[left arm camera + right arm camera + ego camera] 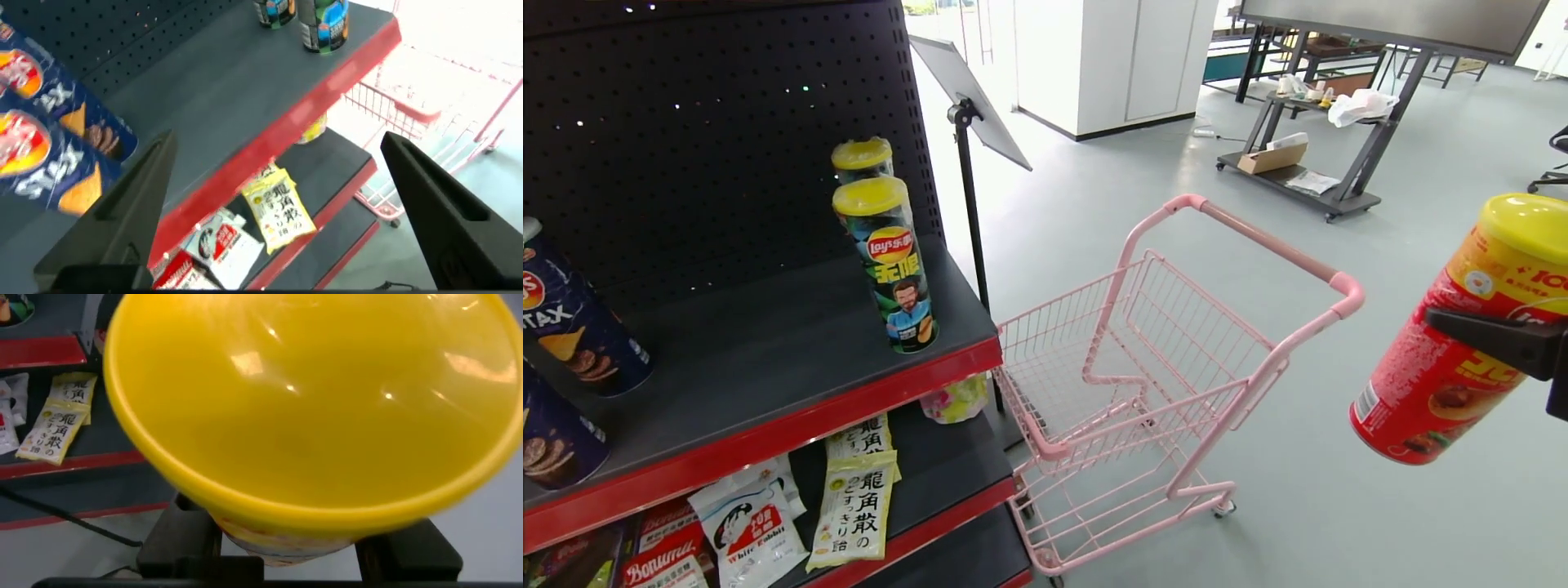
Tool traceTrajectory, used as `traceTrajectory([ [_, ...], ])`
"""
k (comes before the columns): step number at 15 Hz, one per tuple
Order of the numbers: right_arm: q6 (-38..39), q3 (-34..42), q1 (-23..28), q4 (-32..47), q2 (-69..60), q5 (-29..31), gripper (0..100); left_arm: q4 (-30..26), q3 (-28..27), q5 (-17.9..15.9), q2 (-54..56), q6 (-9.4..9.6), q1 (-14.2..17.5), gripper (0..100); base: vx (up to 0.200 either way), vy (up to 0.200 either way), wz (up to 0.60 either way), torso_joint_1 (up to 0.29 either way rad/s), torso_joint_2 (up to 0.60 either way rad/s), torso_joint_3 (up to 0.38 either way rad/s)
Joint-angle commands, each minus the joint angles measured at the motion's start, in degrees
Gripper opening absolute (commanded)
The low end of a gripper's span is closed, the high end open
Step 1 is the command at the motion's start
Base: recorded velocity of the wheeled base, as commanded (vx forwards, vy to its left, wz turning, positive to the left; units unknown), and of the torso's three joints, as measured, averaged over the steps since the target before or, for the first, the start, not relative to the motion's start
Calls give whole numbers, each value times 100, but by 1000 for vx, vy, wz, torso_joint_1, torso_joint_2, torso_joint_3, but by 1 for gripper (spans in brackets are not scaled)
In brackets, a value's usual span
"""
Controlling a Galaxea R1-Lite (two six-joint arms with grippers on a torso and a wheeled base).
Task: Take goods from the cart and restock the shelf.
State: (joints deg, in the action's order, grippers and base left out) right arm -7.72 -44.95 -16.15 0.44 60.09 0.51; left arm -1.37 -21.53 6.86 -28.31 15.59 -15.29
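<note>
Right arm: held out at the robot's right, over the floor, past the cart point(1086, 298) and well apart from the shelf point(768, 343).
Right gripper point(1515, 343): pinching the red can point(1437, 384) about its middle, one black finger across its face.
Red can: tilted, yellow lid point(310, 400) uppermost, in the air.
Left gripper point(278, 139): fingers spread wide with nothing between them, above the shelf's top board.
Shelf stock: two green cans point(890, 269) upright at the right end, blue cans point(572, 327) at the left.
Cart: pink, just beside the shelf's right end.
</note>
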Motion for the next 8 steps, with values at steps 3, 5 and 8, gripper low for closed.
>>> traceTrajectory([
  [3,-19,118,-11,-9,-50,2,0,5,0,8,36,-4,-1,100,0,0,400,2,-2,2],
  [5,-19,179,-20,-18,-59,10,0,13,0,8,36,-4,-1,100,0,0,600,10,7,-2],
  [8,-19,214,-11,-35,-94,2,0,13,0,8,36,-4,-1,100,0,0,600,9,-1,2],
])
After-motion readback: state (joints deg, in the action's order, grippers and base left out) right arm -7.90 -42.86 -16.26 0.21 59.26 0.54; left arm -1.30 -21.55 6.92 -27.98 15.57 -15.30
